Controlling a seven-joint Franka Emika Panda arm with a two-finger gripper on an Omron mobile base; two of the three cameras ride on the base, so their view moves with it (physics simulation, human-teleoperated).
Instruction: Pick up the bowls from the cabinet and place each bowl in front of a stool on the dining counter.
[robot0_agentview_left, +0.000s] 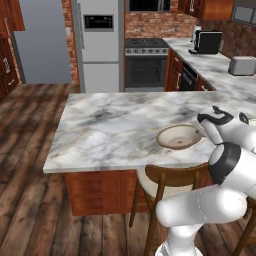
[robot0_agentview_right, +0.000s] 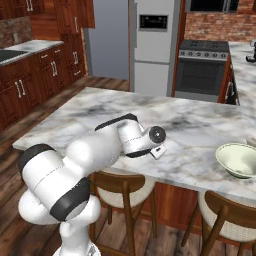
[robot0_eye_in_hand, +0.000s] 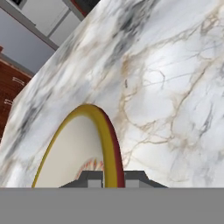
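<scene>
End effector (robot0_eye_in_hand: 110, 180) clamped on rim of cream bowl (robot0_agentview_left: 179, 136), held tilted just above marble surface (robot0_agentview_left: 110, 125) near front edge, above stool (robot0_agentview_left: 170, 182). 2nd bowl (robot0_agentview_right: 239, 159) sits further right.

Domestic kitchen. Identifying features, left base view: marble dining counter (robot0_agentview_left: 115, 125) at centre; steel refrigerator (robot0_agentview_left: 100, 45) at 12 o'clock; oven range (robot0_agentview_left: 146, 62) at 1 o'clock against brick wall (robot0_agentview_left: 157, 24); coffee machine (robot0_agentview_left: 207, 42) and toaster (robot0_agentview_left: 242, 65) at 2 o'clock; wooden stool (robot0_agentview_left: 167, 185) at 5 o'clock.
</scene>
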